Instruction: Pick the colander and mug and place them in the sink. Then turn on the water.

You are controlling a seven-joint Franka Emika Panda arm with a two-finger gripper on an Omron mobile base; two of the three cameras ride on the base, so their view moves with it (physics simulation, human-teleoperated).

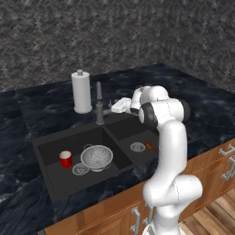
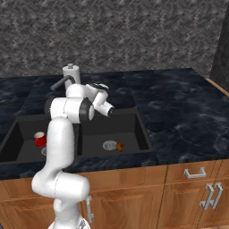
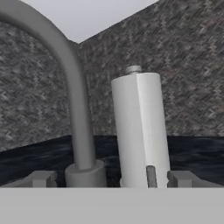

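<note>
In the right base view the white arm stands in front of the left basin, so the colander is hidden there and just the mug (image 2: 40, 139) peeks out at the arm's 9 o'clock side. In the left base view the arm covers the near right corner of the sink (image 1: 43, 151) and part of the right basin.

The sink is a dark hole with two basins cut into the black bench (image 1: 206, 105). In the left basin the red mug stands upright at 9 o'clock. The silver colander (image 1: 97, 157) sits just beside it at 3 o'clock, upright with its holes showing. A small round drain (image 1: 80, 169) lies at the colander's 7 o'clock, partly under its rim. In the right basin there is another round drain (image 1: 137, 147), and a small orange thing (image 1: 149, 146) lies just beside it at 3 o'clock. It is too small to tell what it is.

Behind the sink the dark faucet (image 1: 99, 104) stands up from the middle of the back edge. No water is coming out of it. The gripper (image 1: 114, 108) is up beside the faucet, at its 3 o'clock, and its fingers (image 3: 42, 178) are spread wide with nothing in them. In the hand view the faucet rises close up on the left and its top is cut off.

Farthest back, a white paper towel roll (image 1: 81, 92) stands on the bench at the faucet's 10 o'clock.
</note>
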